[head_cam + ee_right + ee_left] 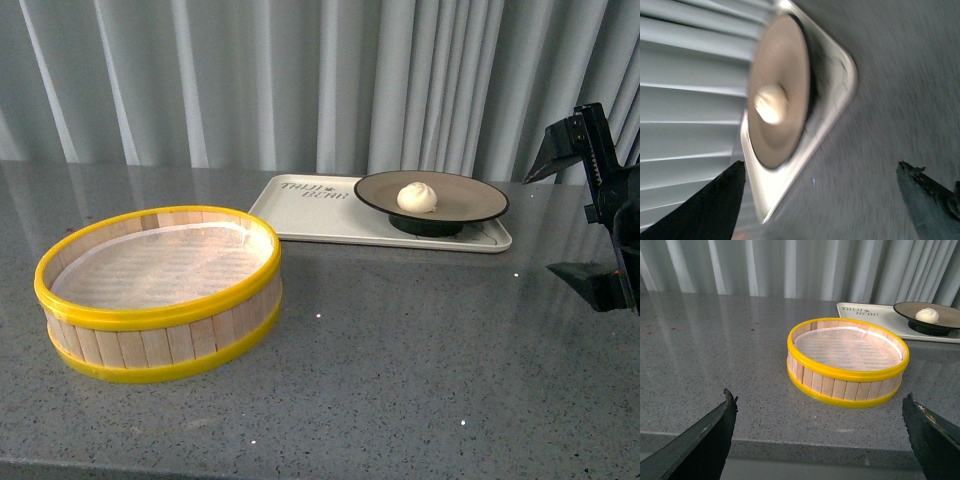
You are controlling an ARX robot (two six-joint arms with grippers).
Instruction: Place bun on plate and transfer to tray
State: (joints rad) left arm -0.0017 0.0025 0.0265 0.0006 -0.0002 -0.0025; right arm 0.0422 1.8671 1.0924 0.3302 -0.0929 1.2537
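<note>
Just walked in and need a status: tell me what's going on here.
Nothing is being held right now. The bun sits on the plate, and the plate stands on the tray at the far side of the table. The right gripper is off to the side with its jaws open; the left gripper is open too. The steamer basket is empty.

Bare grey table (400, 350) runs open between the steamer basket (160, 292) and the tray (300, 215); the basket stands on the left; the plate (470, 200) occupies the tray's right part; curtains (300, 80) close off the rear.
</note>
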